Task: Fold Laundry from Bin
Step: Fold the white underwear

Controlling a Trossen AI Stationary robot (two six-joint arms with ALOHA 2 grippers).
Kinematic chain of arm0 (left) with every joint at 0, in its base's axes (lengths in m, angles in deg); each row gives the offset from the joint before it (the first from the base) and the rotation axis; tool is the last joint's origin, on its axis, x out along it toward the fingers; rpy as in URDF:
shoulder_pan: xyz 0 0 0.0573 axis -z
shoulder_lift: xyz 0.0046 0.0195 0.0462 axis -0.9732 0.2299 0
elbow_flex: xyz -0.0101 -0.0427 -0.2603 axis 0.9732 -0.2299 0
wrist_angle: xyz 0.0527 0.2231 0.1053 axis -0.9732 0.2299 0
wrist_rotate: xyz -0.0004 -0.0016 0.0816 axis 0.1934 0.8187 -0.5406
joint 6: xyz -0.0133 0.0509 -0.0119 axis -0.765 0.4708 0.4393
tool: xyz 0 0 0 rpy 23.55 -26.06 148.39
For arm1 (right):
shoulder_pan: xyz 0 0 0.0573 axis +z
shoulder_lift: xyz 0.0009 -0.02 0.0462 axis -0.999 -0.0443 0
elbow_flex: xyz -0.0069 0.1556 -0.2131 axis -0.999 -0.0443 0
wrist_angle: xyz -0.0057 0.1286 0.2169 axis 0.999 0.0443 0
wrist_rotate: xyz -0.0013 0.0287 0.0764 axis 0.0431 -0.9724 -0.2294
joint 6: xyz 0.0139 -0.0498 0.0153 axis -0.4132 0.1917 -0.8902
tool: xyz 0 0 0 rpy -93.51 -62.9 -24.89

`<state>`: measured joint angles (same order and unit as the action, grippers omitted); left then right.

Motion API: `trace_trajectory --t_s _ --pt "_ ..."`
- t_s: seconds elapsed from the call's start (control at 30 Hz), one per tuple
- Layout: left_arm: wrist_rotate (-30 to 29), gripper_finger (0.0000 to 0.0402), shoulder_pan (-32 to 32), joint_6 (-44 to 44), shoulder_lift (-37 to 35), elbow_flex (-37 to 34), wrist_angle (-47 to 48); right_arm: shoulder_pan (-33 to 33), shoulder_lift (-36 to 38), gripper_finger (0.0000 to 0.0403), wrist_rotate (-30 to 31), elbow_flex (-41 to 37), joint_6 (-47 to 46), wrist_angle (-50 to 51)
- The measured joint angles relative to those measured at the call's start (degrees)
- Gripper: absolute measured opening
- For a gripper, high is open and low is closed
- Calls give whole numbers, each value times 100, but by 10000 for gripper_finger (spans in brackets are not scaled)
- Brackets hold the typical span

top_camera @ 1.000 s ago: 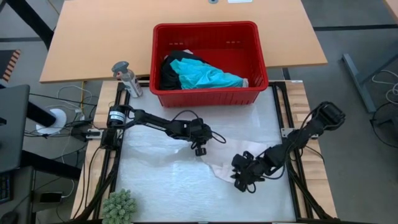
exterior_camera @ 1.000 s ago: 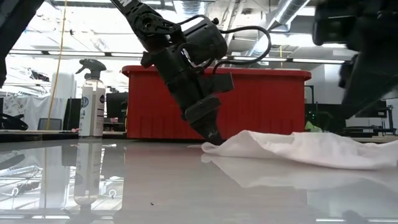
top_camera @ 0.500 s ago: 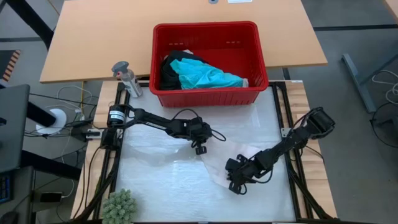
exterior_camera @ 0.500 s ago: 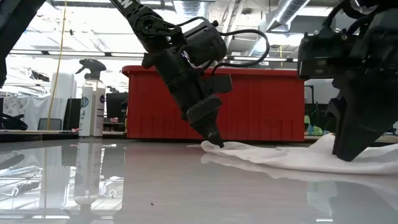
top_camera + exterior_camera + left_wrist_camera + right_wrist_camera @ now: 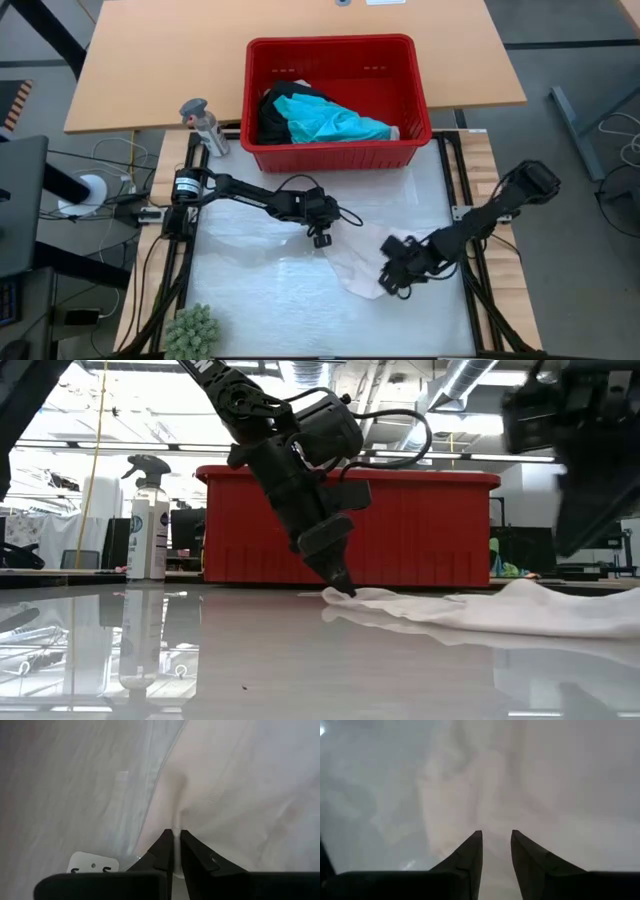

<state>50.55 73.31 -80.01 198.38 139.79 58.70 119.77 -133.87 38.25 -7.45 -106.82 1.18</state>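
Observation:
A small pale pink-white piece of laundry [image 5: 358, 264] lies spread on the white table, also seen in the low view [image 5: 480, 610]. My left gripper [image 5: 320, 241] is shut on its far-left corner, at table level [image 5: 345, 590]. My right gripper [image 5: 393, 281] hangs open above the piece's right part, and its wrist view shows only cloth [image 5: 470, 785] below the fingers. The red bin [image 5: 340, 42] stands at the table's far edge. A turquoise shirt [image 5: 335, 122] and black clothing [image 5: 272, 115] lie inside it. My left gripper pinches the pale piece's edge at its far-left corner [image 5: 175, 822] between its two fingertips. The fingers slant down from the table's left and far side. The cloth rests on the table, with a small ridge rising up to the fingertips [image 5: 343, 586].
A spray bottle [image 5: 205, 125] stands left of the bin. A green spiky plant [image 5: 192, 330] sits at the near left corner. A wooden tabletop [image 5: 150, 60] lies behind the work surface. Bare table lies left of the piece and near the front edge.
My right gripper dipped down onto the cloth toward the table's near left, then rose again and drew back toward the right. The raised hump at the cloth's right part has sunk, and the piece lies flatter. The left gripper has kept its hold in place.

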Motion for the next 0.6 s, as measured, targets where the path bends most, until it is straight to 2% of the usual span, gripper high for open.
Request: trace_trajectory --t_s 0.13,0.3,0.47,0.6 --pt "-4 16 0 -307 -29 4 112 295 361 127 -34 4 -1785 1554" --pt "1 16 0 -736 -105 -1 211 707 549 125 -26 4 -3489 2739" --pt "181 16 -7 -1106 -184 -7 270 699 542 129 77 4 -4294 2929" --pt "371 16 -3 -1341 -229 -12 354 576 375 157 42 4 -4635 2899"
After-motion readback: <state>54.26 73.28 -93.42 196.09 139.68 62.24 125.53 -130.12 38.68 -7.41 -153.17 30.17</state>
